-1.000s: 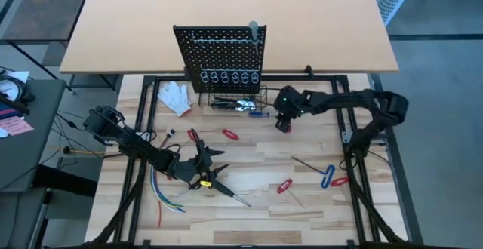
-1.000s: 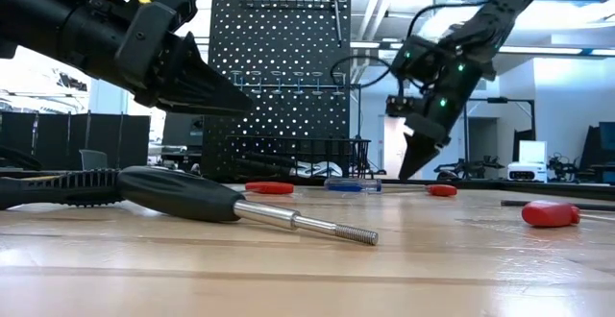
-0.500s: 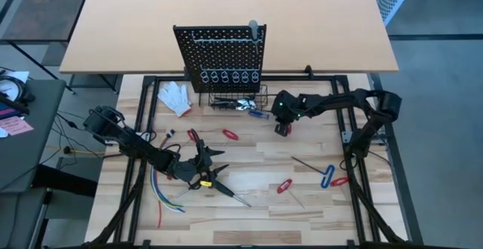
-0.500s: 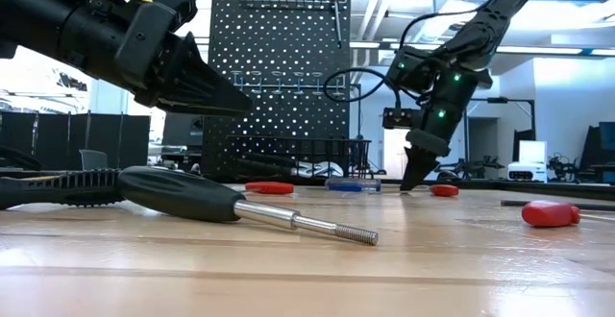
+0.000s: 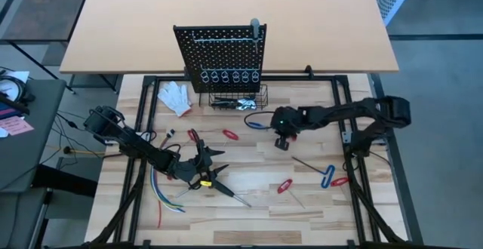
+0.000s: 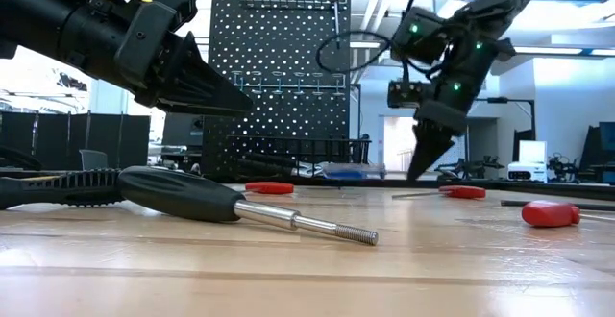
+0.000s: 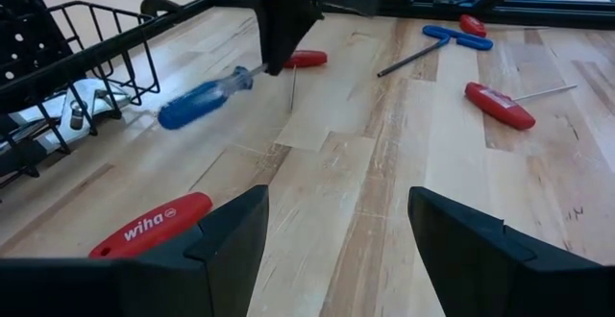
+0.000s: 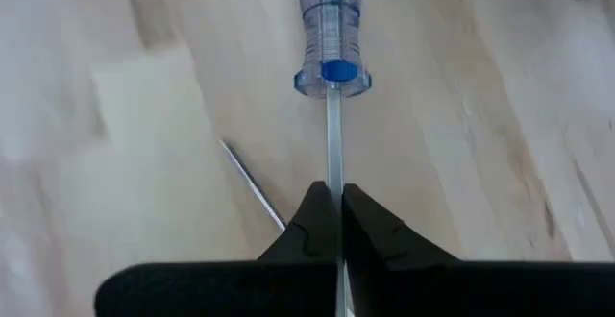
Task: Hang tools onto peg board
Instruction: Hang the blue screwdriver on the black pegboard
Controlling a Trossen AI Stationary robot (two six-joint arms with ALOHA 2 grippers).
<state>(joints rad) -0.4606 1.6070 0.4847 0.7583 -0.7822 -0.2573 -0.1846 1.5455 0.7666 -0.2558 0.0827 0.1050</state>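
The black peg board stands at the table's far side, with a wire basket at its foot. My right gripper is shut on a blue-handled screwdriver, a little nearer than the basket. The screwdriver's handle points toward the table's left. My left gripper stands open at the near left, above a black-handled screwdriver that lies flat. A red-handled screwdriver lies just ahead of it. A blue T-shaped hex key and red-handled screwdrivers lie on the near right. My right gripper pinches the blue screwdriver's bare metal shaft between its two fingertips, a short way from the handle. The fingers slant steeply down from above and close across the shaft. The screwdriver lies about level, its handle sticking out sideways, just above the table in the low view.
A white glove lies left of the basket. Red-handled pliers and a bundle of coloured wires lie near my left arm. The black frame rails run along the table's sides.
My right gripper has taken hold of the blue screwdriver's shaft by the basket. It has then moved toward the table's near edge, drawing the screwdriver away from the basket and slightly up.
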